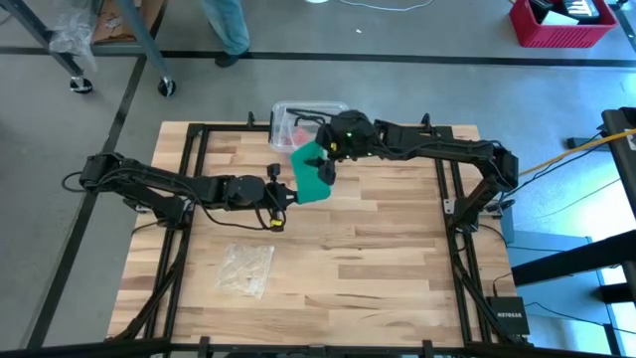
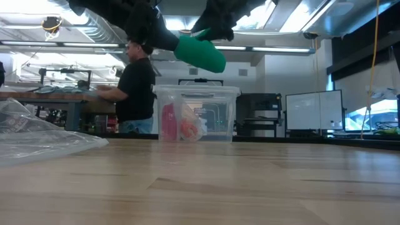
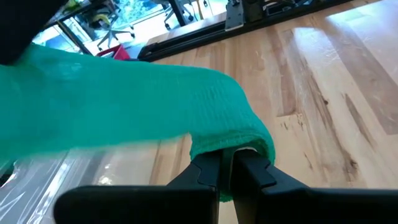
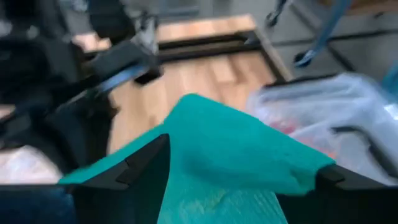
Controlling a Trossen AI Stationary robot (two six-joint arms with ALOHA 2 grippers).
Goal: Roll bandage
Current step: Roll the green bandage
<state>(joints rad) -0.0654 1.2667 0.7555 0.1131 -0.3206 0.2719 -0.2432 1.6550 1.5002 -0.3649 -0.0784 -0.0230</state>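
Left end effector [image 3: 227, 171]: fingers pressed together, pinching one end of the bandage [image 1: 313, 171]. In the left wrist view the green cloth folds over the fingertips and runs away from them as a broad band. You have a firm pinch here; judge it as your anchor and leave it clamped.

Right end effector [image 4: 239, 168]: fingers spread wide, one on either side of the strip, with the cloth lying between them. From the right wrist view you cannot tell whether the pads actually bear on the cloth or merely flank it. Check this before you rely on that side.

The bandage hangs in the air between the two end effectors, clear of the table [image 1: 378, 249]; the low view shows it as a green lump up by both arms, well above the wood. It looks loosely bunched rather than flat.

Step in hand, by my reading: setting up the first turn of the roll. To do it well:
- Draw the strip taut between the two end effectors so that it flattens before any winding.
- Keep the edges aligned; a skewed first turn will likely cone out.
- Stretchy cloth probably springs back, so hold light, even tension.

Beyond the right end effector stands a clear plastic box [image 1: 296, 121], near enough that a swing could clip it. A clear plastic wrapper [image 1: 246, 268] lies on the table on the near side of the left end effector, well apart.
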